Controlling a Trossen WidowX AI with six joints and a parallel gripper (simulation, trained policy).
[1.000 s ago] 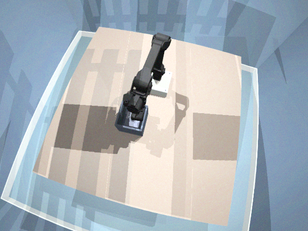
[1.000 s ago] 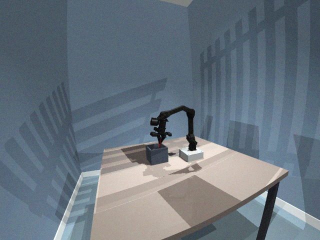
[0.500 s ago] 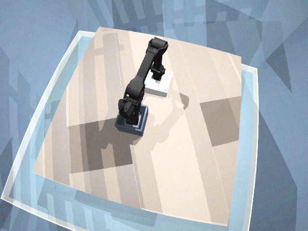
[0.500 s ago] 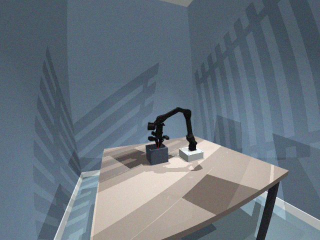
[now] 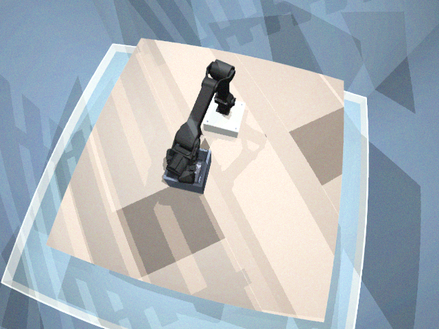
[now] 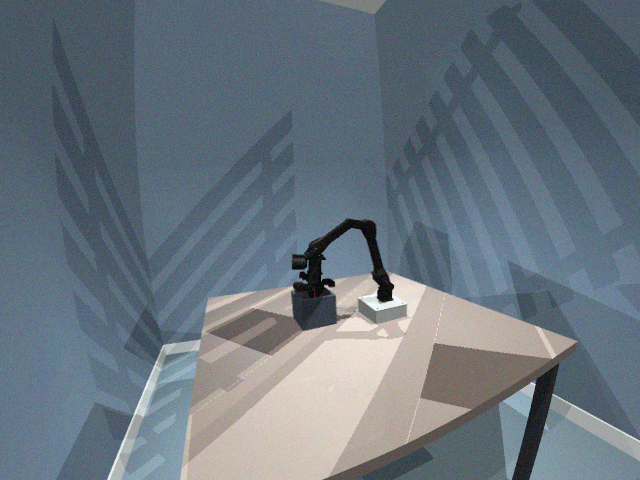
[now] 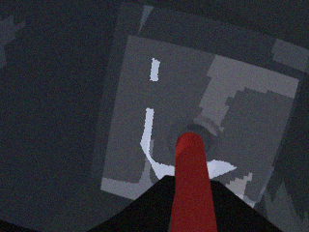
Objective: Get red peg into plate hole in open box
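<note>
So I've got the black two-fingered pincer (image 5: 186,175) (image 6: 314,293) (image 7: 189,188) over the dark blue-grey, open-topped square box (image 5: 184,186) (image 6: 315,313) (image 7: 110,111), and the long red round peg (image 6: 314,293) (image 7: 192,188) reaches down inside. Its tip looks right by the round hole in the plate (image 7: 130,82); can't tell if it's in. I'd centre it, keep it upright, then push gently. Pincer's nearly closed, pinching the peg between both fingers.

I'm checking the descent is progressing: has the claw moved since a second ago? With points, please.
Yes. In the exterior view, the claw (image 6: 314,295) (image 7: 189,188) has come down relative to the box (image 6: 315,311), its fingers now reaching below the rim.
</note>
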